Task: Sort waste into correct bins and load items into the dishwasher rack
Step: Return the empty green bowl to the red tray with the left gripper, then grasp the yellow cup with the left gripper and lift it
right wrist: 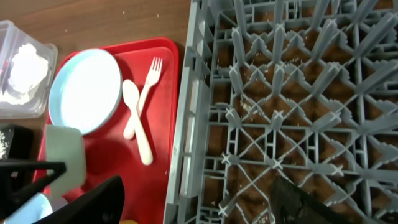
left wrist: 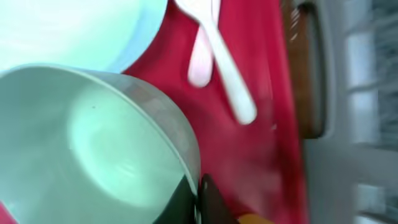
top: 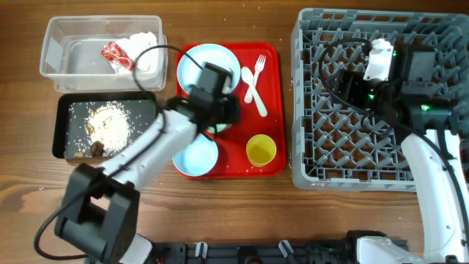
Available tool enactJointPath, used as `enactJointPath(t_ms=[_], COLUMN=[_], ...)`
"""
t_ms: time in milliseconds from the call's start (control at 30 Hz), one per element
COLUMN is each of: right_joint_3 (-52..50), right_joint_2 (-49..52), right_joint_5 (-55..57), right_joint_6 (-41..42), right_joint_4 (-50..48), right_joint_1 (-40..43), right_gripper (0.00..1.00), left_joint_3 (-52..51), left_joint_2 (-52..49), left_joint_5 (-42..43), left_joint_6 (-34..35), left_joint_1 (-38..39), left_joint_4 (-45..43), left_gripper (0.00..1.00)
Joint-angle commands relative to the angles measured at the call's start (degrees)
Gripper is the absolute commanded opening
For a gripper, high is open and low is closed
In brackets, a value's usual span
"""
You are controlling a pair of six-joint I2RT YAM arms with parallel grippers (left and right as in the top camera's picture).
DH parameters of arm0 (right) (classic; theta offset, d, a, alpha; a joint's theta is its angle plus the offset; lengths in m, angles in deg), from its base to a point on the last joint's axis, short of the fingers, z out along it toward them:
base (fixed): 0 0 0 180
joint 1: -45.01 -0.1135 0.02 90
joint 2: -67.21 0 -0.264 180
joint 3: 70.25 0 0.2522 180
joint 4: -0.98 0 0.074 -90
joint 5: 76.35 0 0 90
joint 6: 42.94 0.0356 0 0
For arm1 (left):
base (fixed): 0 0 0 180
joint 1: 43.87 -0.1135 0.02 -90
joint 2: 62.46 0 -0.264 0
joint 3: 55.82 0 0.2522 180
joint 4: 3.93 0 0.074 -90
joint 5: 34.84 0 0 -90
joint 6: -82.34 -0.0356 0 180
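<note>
My left gripper [top: 220, 111] [left wrist: 198, 199] is shut on the rim of the pale green bowl [left wrist: 93, 143], held tilted above the red tray; the bowl shows edge-on in the right wrist view [right wrist: 64, 158]. On the tray lie the pale blue plate [top: 201, 62], white fork [top: 261, 73], white spoon [top: 249, 86], yellow cup [top: 261, 150] and pale blue bowl [top: 194, 158]. My right gripper [top: 341, 79] [right wrist: 196, 208] is open and empty over the left part of the grey dishwasher rack [top: 308, 147]. The red wrapper [top: 115, 53] and white napkin [top: 143, 42] lie in the clear tub [top: 55, 62]. Rice scraps [top: 110, 125] lie in the black tray [top: 62, 132].
The red serving tray [top: 275, 95] sits between the bins on the left and the rack on the right. The rack's upright pegs [right wrist: 280, 93] stand under my right gripper. Crumbs dot the wooden table.
</note>
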Motion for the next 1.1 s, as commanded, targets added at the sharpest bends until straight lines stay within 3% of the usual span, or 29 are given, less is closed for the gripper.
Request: enactJointPath(t_ms=[0, 67, 100, 133, 200, 333, 400, 533, 667, 700, 733, 767, 867, 967, 1067], right_joint_3=[0.9, 0.9, 0.9, 0.85, 0.85, 0.85, 0.85, 0.81, 0.81, 0.81, 0.81, 0.81, 0.81, 0.81, 0.81], right_joint_2=[-0.35, -0.35, -0.35, -0.35, -0.35, -0.35, -0.35, -0.35, -0.35, -0.35, -0.35, -0.35, -0.35, -0.11, 1.42], right_joint_5=[-0.35, -0.35, -0.33, -0.33, -0.33, -0.33, -0.33, -0.33, -0.33, -0.33, -0.35, -0.37, -6.88, -15.39, -24.92], right_joint_6=[0.42, 1.46, 1.46, 1.44, 1.44, 1.44, 1.44, 1.42, 1.46, 1.46, 1.44, 1.49, 1.92, 4.66, 4.52], right_joint_4=[0.09, 0.24, 0.39, 0.57, 0.57, 1.11, 1.11, 1.16, 1.6, 1.6, 1.62, 1.73, 1.44, -0.11, -4.2], right_joint_1=[0.17, 0.17, 0.17, 0.17, 0.17, 0.17, 0.17, 0.17, 0.17, 0.17, 0.17, 0.17, 0.17, -0.02, -2.08], right_gripper=[0.77, 0.77, 0.77, 0.78, 0.8, 0.82, 0.82, 0.82, 0.82, 0.82, 0.82, 0.82, 0.82, 0.82, 0.82], left_joint_3=[0.02, 0.02, 0.02, 0.04, 1.75, 6.58, 6.54, 6.51, 6.51, 6.51, 6.51, 6.6, 10.08, 16.98, 20.68], left_joint_2=[-0.81, -1.01, -1.01, -0.92, 0.46, 3.96, 2.62, -3.54, -7.21, -7.87, -8.09, -8.04, -6.58, -3.87, -3.65], left_joint_5=[-12.87, -12.83, -12.83, -12.79, -9.38, 7.15, 8.55, 12.61, 10.49, 9.53, 8.11, 7.98, 10.69, 27.82, 54.12], left_joint_6=[-3.13, -3.13, -3.13, -3.15, -6.43, -17.62, -21.18, -22.84, -22.82, -22.82, -22.49, -22.38, -17.68, -15.63, -13.35], left_joint_1=[4.15, 4.85, 5.2, 5.42, 5.4, 5.42, 5.46, 6.49, 8.98, 9.05, 8.94, 8.76, 6.12, -1.77, -12.9], left_joint_4=[0.72, 0.76, 0.7, 0.37, 1.62, 8.41, 14.29, 17.42, 18.6, 18.91, 18.91, 18.67, 19.82, 20.59, 18.84], left_gripper=[0.04, 0.08, 0.22, 0.47, 0.61, 0.67, 0.67, 0.7, 0.64, 0.54, 0.25, 0.06, 0.04, 0.04, 0.04])
